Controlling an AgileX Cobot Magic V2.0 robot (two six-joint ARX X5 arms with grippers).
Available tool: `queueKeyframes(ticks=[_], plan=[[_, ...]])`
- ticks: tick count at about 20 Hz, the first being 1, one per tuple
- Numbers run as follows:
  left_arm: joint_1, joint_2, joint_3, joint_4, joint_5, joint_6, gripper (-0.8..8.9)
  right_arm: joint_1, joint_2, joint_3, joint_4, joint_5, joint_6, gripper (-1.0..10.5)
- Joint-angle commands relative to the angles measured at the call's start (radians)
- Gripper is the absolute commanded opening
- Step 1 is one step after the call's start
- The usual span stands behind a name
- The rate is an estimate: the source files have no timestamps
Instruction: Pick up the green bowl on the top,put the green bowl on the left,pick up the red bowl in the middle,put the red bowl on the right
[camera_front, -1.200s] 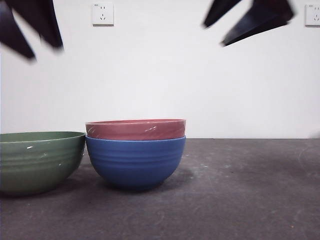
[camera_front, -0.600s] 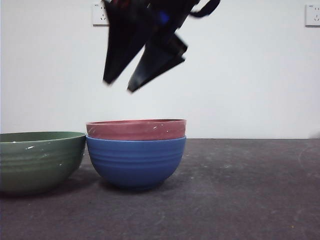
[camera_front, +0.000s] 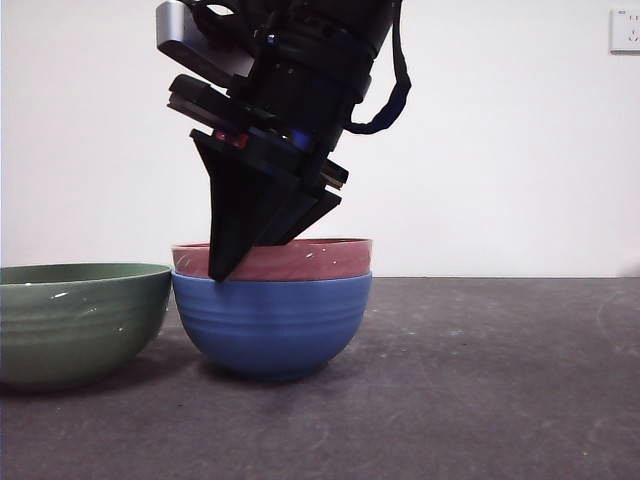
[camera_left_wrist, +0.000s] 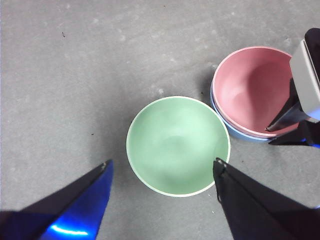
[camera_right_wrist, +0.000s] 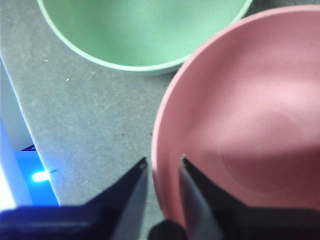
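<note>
Red and shiny, the red bowl (camera_front: 272, 259) sits inside a blue bowl (camera_front: 271, 325) on the dark table (camera_front: 480, 380). The right end effector (camera_right_wrist: 163, 161) is down at this bowl's rim. One black jaw is outside the wall and the other is inside, so the rim runs between them. The jaws are only a little apart, and they look like they are not squeezing the rim yet. In the front view this end effector (camera_front: 222, 272) hangs over the stacked bowls, with its tip at the red rim on the side nearest the green bowl.

The green bowl (camera_left_wrist: 178, 145) stands upright on the table just beside the stack, past the outer jaw of the right end effector. The left end effector (camera_left_wrist: 162, 167) hovers high above the green bowl with its jaws spread wide, holding nothing.
</note>
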Motion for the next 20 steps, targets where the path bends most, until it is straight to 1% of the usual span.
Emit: queueKeyframes(ticks=[1, 8, 11, 14, 17, 20], plan=[[0.003, -0.003, -0.002, 0.005, -0.001, 0.022, 3.41, 0.003, 0.006, -0.001, 0.001, 0.003, -0.013, -0.1], [0.003, -0.002, -0.002, 0.034, -0.001, 0.023, 3.41, 0.017, 0.003, 0.000, 0.002, 0.013, -0.016, -0.1], [0.003, -0.002, -0.002, 0.036, -0.001, 0.023, 3.41, 0.029, 0.001, 0.000, 0.001, 0.103, -0.017, -0.1], [0.003, -0.002, -0.002, 0.036, -0.001, 0.023, 3.41, 0.035, -0.018, 0.000, 0.005, 0.134, -0.017, -0.1], [0.003, -0.002, -0.002, 0.039, -0.001, 0.023, 3.41, 0.037, -0.065, 0.000, 0.013, 0.140, -0.016, -0.1], [0.003, -0.002, -0.002, 0.039, -0.001, 0.024, 3.41, 0.038, -0.130, 0.000, 0.011, 0.195, -0.016, -0.1]])
